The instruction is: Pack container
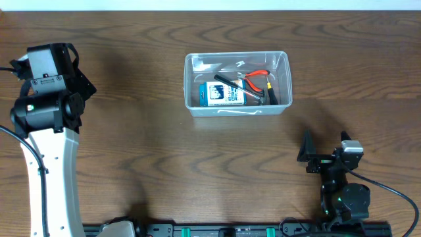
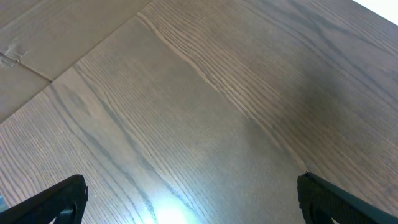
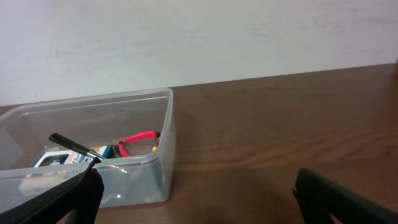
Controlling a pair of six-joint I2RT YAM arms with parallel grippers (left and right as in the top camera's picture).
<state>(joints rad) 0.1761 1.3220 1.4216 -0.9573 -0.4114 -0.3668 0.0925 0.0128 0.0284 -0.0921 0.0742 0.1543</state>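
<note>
Table (image 1: 131, 131): dark wood grain, fills the overhead view. A pale wall rises behind its far edge in the right wrist view.

Left arm (image 1: 45, 171): white link running from the near edge up the left side, with a black head at the far-left. Well apart from everything else. Left gripper (image 2: 193, 202): released. The two black fingertips sit at opposite bottom corners of the wrist view, with only bare wood between them.

Container (image 1: 238, 110): clear plastic tub with rounded corners and a rim. It stands upright on the table at far centre, a little to the right. In the right wrist view its wall (image 3: 146, 177) lies to the left, beyond the fingers.

Right gripper (image 1: 324, 148): near-right, on the near side of the tub's right end and apart from it. Jaws spread wide, nothing between them.

Inside the tub:
- blue-and-white box (image 1: 222, 94), lying flat at left-centre on the tub floor.
- red-handled pliers (image 1: 256, 78), right of the box, toward the far wall.
- slim black tool (image 1: 227, 80), lying at a slant, one end over the box's far edge.
- a small yellow piece (image 1: 268, 85) by the pliers; it is part of another black-handled tool.
</note>
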